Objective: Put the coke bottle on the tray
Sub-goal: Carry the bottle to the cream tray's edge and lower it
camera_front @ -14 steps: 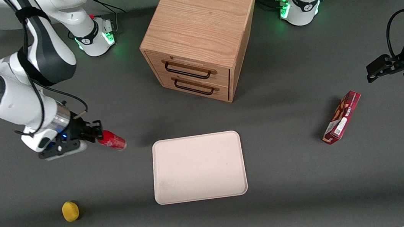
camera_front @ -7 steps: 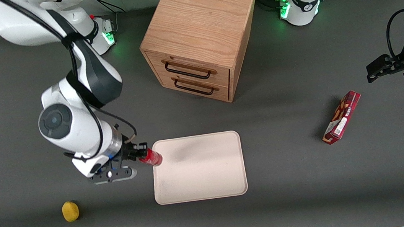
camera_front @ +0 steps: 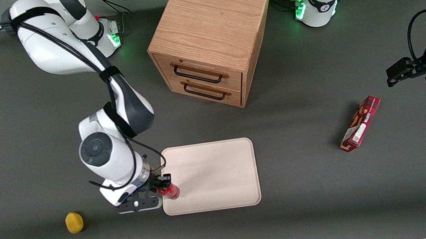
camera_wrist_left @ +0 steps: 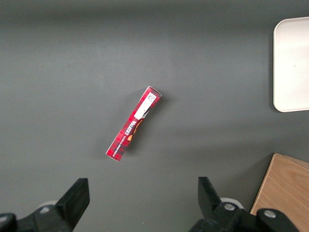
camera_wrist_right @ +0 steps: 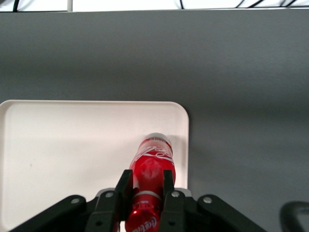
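Observation:
The red coke bottle (camera_front: 169,191) lies lengthwise in my right gripper (camera_front: 164,185), which is shut on it. Bottle and gripper hang over the tray's corner nearest the front camera, at the working arm's end. The wrist view shows the coke bottle (camera_wrist_right: 153,166) pinched between both black fingers (camera_wrist_right: 124,186), its base pointing out over the pale tray (camera_wrist_right: 72,150). I cannot tell whether the bottle touches the tray (camera_front: 220,175). The tray's edge also shows in the parked arm's view (camera_wrist_left: 292,63).
A wooden two-drawer cabinet (camera_front: 211,38) stands farther from the front camera than the tray. A yellow round object (camera_front: 74,222) lies near the working arm's end. A flat red snack box (camera_front: 360,123) lies toward the parked arm's end (camera_wrist_left: 133,123).
My gripper has carried the bottle from the bare table at the working arm's end toward the front camera and over the tray's near corner. Its hold on the bottle is unchanged.

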`<state>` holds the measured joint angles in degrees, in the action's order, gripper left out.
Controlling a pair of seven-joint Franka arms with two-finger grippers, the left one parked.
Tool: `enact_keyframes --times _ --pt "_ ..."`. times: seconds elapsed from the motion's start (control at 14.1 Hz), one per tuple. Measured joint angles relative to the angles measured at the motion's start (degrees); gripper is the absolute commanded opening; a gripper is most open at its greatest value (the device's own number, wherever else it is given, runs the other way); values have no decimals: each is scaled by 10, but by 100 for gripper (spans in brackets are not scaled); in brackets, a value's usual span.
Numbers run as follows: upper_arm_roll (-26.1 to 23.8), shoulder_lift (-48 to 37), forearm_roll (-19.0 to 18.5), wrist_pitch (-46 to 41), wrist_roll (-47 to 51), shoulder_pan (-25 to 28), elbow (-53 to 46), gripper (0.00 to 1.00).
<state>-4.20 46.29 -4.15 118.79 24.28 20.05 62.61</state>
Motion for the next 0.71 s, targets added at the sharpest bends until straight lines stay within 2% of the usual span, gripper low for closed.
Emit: enact_keyframes --times 0.28,0.35,0.43,0.5,0.57,0.71 --pt "6 20 0 14 0 -1 -5 0" --pt "7 21 0 14 0 -3 -5 9" --pt "8 23 0 14 0 -4 -5 60" --pt "8 25 0 14 0 -3 -5 63" --pt "8 27 0 15 0 -3 -5 100" --pt "8 27 0 15 0 -2 -6 100"
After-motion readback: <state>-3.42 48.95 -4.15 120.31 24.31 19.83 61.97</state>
